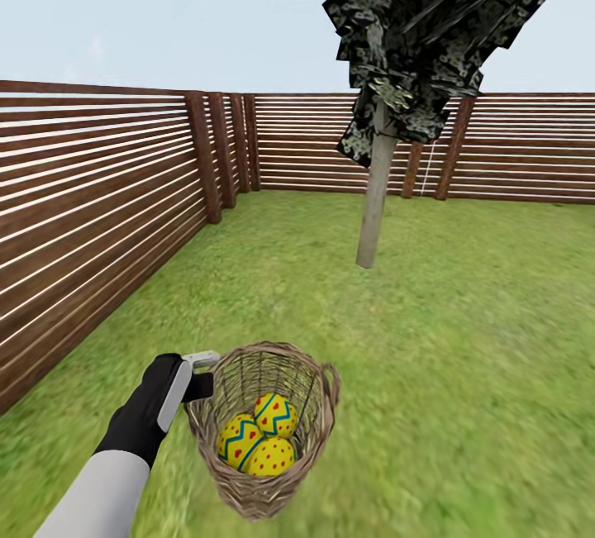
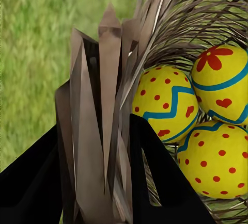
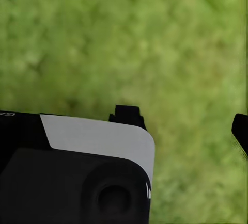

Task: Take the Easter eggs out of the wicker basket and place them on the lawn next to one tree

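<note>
Basket: brown woven wicker basket [image 1: 268, 430], lower centre, tilted above the lawn [image 1: 463, 340].
Eggs: three yellow, blue-zigzagged Easter eggs [image 1: 260, 436], inside.
Left gripper [image 1: 201, 374]: jaws clamped on the basket's rim.
Right gripper [image 3: 181, 121]: jaws apart above grass.
Risk: basket tipping further, eggs rolling out.

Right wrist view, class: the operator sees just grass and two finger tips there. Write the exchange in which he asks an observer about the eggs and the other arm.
Operator: Where are the eggs?
Observer: All three eggs lie in the basket.
Operator: And my left gripper?
Observer: The left gripper clamps the basket's rim, with the wicker between its fingers.
</note>
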`<state>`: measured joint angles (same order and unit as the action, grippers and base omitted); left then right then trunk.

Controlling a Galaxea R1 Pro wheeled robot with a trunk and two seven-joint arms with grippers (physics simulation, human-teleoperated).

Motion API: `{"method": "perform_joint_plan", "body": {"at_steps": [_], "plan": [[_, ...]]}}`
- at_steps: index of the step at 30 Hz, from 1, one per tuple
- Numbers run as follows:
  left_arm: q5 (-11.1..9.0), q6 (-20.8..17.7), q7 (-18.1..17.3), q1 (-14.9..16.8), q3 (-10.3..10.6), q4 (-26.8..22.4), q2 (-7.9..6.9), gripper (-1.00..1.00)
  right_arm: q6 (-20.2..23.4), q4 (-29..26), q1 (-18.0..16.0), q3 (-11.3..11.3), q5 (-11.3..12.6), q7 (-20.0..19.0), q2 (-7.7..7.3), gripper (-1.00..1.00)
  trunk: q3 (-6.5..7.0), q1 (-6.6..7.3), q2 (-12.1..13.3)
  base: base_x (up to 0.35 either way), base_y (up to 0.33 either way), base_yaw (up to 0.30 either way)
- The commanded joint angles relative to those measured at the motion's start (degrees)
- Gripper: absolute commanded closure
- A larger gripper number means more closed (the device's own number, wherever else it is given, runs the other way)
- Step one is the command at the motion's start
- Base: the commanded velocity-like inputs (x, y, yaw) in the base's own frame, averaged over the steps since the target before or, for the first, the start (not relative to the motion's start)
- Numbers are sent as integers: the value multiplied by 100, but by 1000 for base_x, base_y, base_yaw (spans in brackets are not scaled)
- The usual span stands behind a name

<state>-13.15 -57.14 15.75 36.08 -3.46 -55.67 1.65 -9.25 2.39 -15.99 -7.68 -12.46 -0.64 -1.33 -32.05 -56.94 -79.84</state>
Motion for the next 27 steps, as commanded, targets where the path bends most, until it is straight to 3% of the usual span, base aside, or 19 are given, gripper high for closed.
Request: {"method": "perform_joint_plan", "body": {"at_steps": [1, 27], "plan": [[-109, -7, 42, 4, -14, -5, 5, 100, -42, 25, -10, -49, -46, -7, -3, -100, -5, -3, -3, 320, 0, 0], [-101, -11, 49, 4, -4, -30, 35, 100, -42, 22, 19, -61, -30, -41, -13, -100, -5, -3, -3, 320, 0, 0]]}}
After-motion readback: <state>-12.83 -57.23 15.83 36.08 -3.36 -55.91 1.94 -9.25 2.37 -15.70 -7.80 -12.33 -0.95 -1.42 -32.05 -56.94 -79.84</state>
